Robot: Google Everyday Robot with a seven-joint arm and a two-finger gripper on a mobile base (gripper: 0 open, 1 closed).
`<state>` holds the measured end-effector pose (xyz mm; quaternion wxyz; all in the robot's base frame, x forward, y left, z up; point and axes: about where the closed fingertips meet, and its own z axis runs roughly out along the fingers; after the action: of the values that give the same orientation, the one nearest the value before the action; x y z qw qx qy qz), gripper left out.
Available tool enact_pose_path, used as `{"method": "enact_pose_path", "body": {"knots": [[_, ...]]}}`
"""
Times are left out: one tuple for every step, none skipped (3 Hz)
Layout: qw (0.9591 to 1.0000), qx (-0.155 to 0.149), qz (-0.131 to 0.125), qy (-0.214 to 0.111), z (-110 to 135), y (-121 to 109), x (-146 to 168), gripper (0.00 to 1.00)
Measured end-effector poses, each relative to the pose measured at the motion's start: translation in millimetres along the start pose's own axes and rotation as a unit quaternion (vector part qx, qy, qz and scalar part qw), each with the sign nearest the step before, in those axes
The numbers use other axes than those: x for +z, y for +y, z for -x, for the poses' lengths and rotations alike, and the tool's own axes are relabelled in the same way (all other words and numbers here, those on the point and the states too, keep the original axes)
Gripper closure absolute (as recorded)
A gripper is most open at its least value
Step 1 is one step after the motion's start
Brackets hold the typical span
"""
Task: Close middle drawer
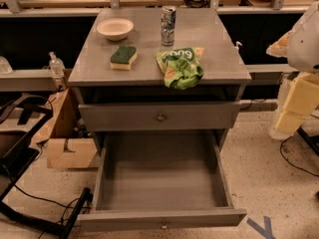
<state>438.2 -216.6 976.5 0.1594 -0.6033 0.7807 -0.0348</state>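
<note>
1 drawer stands pulled fully out toward the camera: the middle drawer [124, 218], low on the cabinet [219, 59], its box empty. My claw is in view at the right edge, wide open. Stiff wood, probably light on its slides. I would push flat on the front, beside the knob [163, 225].

Grey wooden middle drawer [159, 176], a deep plain box: matt paint, smooth boards. Small round metal knob [163, 225] on its front: dull shine. Grey wooden cabinet top [212, 39]: same matt finish. Green-and-yellow sponge [123, 57]: rough scouring face over soft foam. Crumpled green snack bag [180, 67]: glossy film. Tall printed can [168, 25]: probably metal, slight sheen. Cream round bowl [115, 29]: smooth, matt. Brown cardboard box [70, 153]: dull, papery. Gripper at the right edge of the frame.
</note>
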Motion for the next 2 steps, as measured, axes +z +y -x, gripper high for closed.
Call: {"method": "enact_pose_path", "body": {"knots": [[1.0000, 0.000, 0.000, 0.000, 0.0, 0.0, 0.0, 0.00], [0.9999, 0.010, -0.003, -0.004, -5.9, 2.8, 5.7, 0.00]]}}
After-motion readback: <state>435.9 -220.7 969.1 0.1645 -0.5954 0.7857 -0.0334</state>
